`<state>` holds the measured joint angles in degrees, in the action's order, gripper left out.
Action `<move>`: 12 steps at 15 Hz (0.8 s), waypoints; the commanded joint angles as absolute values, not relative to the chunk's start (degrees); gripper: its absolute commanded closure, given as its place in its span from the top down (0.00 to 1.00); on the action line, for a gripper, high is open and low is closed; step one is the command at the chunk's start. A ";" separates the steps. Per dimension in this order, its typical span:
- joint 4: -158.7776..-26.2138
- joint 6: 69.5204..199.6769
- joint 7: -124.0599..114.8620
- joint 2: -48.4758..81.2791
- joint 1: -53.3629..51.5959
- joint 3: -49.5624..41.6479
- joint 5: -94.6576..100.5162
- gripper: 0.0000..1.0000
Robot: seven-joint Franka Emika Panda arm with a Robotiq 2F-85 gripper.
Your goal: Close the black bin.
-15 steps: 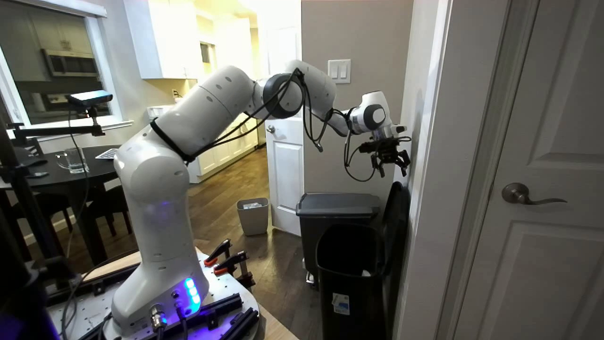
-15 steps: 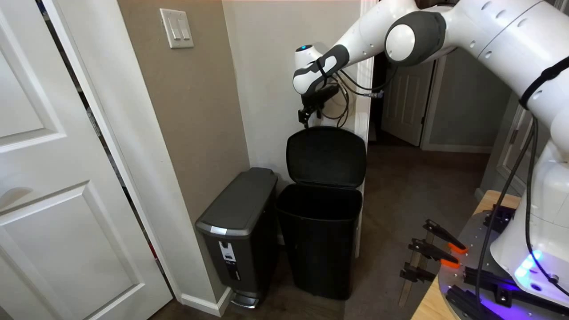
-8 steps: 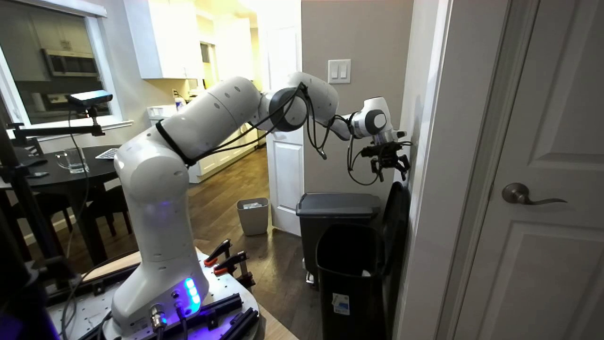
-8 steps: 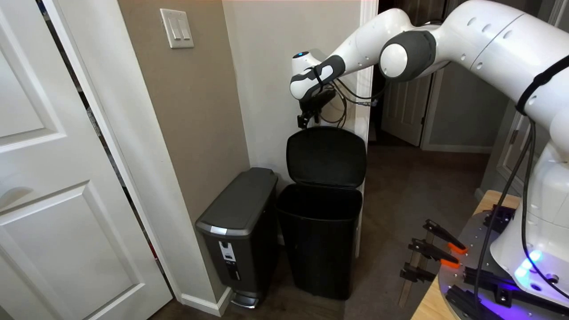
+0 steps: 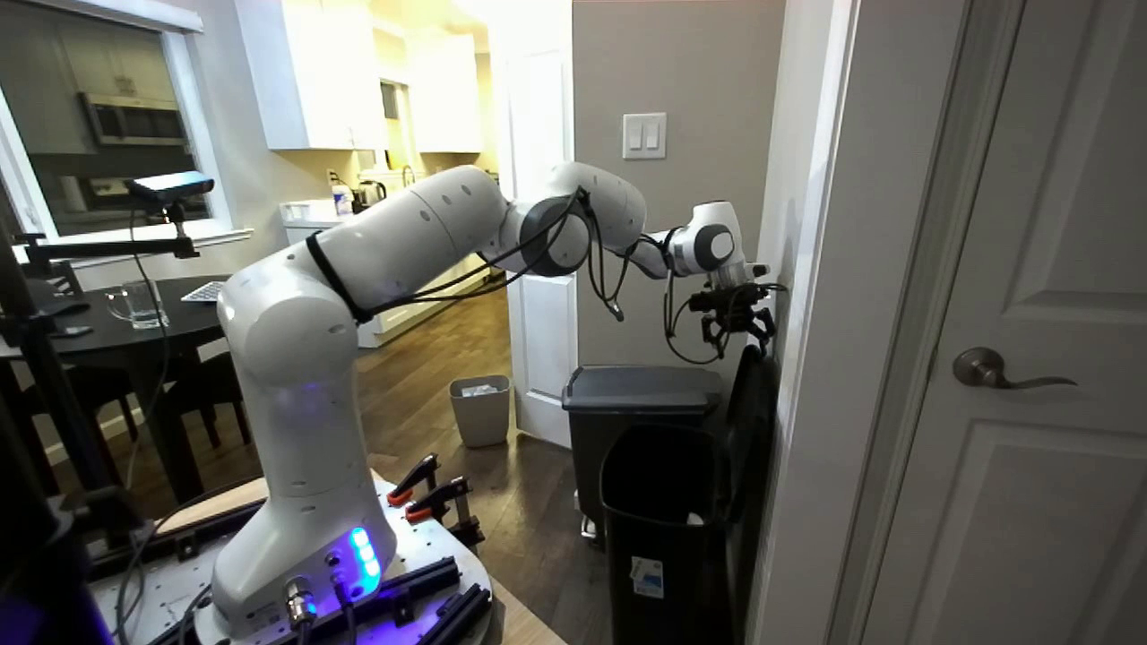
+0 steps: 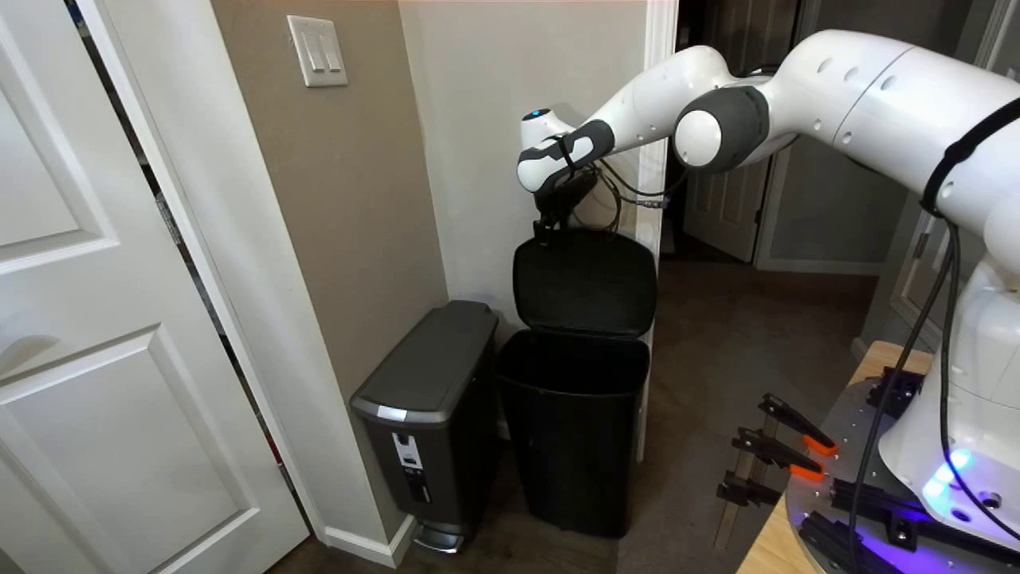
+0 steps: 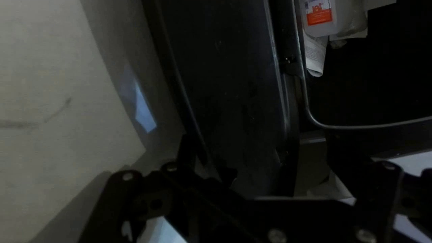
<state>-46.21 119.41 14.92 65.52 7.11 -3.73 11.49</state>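
The black bin (image 5: pixel 668 564) stands open against the wall; it also shows in an exterior view (image 6: pixel 570 454). Its lid (image 6: pixel 586 283) is swung up and upright on the wall side, seen edge-on in an exterior view (image 5: pixel 754 421). My gripper (image 5: pixel 744 345) points down at the top edge of the lid. In the wrist view my gripper (image 7: pixel 265 145) is open, with the lid (image 7: pixel 226 84) between its fingers. One finger (image 7: pixel 186 148) is on the wall side, at the lid's edge; contact cannot be told. The bin's rim (image 7: pixel 337 127) and some trash inside show too.
A dark grey bin (image 6: pixel 430 359) with a shut lid stands beside the black bin. The wall (image 6: pixel 526 119) is close behind the lid and gripper. A small pale bin (image 5: pixel 480 417) stands by the white door (image 5: pixel 545 358). Clamps (image 6: pixel 785 450) stick out from the robot's table.
The arm has come down and my gripper has lowered from above the lid to its top edge. The lid and the bin have not moved.
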 commanded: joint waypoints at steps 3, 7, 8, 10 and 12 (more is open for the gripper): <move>-42.59 110.87 16.96 65.52 8.35 -3.12 9.30 1.00; -41.67 97.91 18.55 63.04 10.28 1.49 3.89 1.00; -40.86 94.83 18.27 62.81 10.74 2.36 2.60 1.00; -38.82 88.35 16.98 62.68 11.67 3.89 0.04 1.00; -36.59 82.04 15.17 62.96 12.53 5.14 -2.69 1.00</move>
